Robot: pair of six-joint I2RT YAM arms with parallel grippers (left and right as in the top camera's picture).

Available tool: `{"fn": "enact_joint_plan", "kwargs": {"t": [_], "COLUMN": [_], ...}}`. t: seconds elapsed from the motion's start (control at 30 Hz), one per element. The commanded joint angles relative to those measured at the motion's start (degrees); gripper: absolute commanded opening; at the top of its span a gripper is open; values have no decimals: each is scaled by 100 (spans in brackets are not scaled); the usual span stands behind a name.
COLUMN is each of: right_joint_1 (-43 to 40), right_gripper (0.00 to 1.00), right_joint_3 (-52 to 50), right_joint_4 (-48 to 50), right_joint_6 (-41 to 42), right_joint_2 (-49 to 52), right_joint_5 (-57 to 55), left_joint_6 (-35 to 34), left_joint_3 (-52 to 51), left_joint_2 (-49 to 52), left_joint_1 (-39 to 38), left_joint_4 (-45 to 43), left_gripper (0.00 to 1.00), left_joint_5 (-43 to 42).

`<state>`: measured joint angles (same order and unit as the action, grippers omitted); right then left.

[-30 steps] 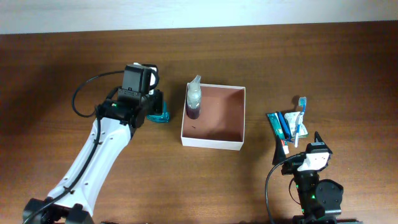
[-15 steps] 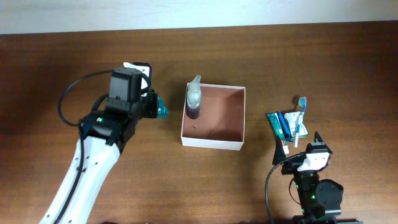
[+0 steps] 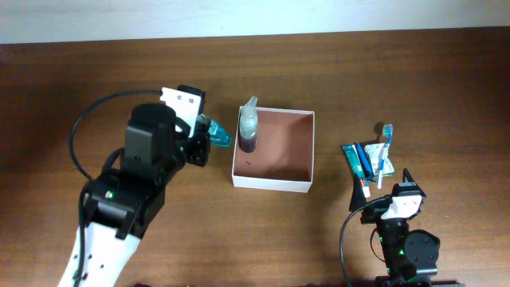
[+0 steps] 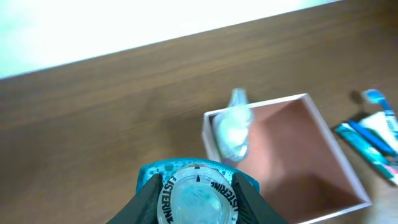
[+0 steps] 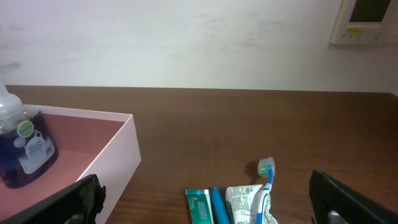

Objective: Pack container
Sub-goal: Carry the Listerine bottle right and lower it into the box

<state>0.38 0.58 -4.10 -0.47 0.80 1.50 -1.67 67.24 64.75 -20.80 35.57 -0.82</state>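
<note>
dark fingers point(image 4: 144, 202) of the left gripper point(image 3: 205, 142) are clamped on either side of a small teal plastic mouthwash bottle point(image 4: 196, 194), apparently held above the brown wooden table point(image 3: 414, 72), just left of the container point(image 3: 271, 183), a shallow square white-walled box with a reddish-brown inside. a clear pump bottle point(image 3: 249, 131) of purple liquid stands in its far left corner. the right gripper point(image 3: 382, 188) sits empty, fingers wide apart, near a blue toothbrush point(image 3: 385, 143). the step in hand looks like carrying the mouthwash over. next it must clear the white wall, lower onto bare floor away from the pump bottle, then release.
</note>
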Motion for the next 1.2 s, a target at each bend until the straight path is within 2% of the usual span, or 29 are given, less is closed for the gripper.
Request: {"fn": "enact_joint_plan", "kwargs": {"t": [0.0,0.07,0.2,0.4,0.6,0.97,1.13,1.17], "right_joint_1": [-44,-44,-44,-44,-44,-44,-44,-44], "right_gripper": [98,98,98,98,98,98,98,98], "right_joint_3": [-26,-26,-26,-26,-26,-26,-26,-26], "right_joint_4": [-28,-28,-28,-28,-28,-28,-26,-28], "right_joint_6": [-37,-39,-39,-39,-37,-37,-39,-37], "right_joint_2": [-44,-44,-44,-44,-44,-44,-44,-44], "right_joint_5": [-28,-28,-26,-26,-26,-26,-28,-26], "left_joint_6": [142,260,1067,1991,2811,3598,3921,4004], "left_joint_3": [28,28,26,26,26,26,26,26], "left_joint_2": [-271,-269,-247,-216,61,1036,1268,1303], "left_joint_1": [-111,-136,-136,-133,-133,-133,-133,-133], "left_joint_4": [-133,-129,-101,-7,116,155,155,155], "left_gripper": [20,20,20,20,20,20,22,25], "left_joint_5": [-481,-684,-1287,-1410,-2308,-2747,-2747,-2747]}}
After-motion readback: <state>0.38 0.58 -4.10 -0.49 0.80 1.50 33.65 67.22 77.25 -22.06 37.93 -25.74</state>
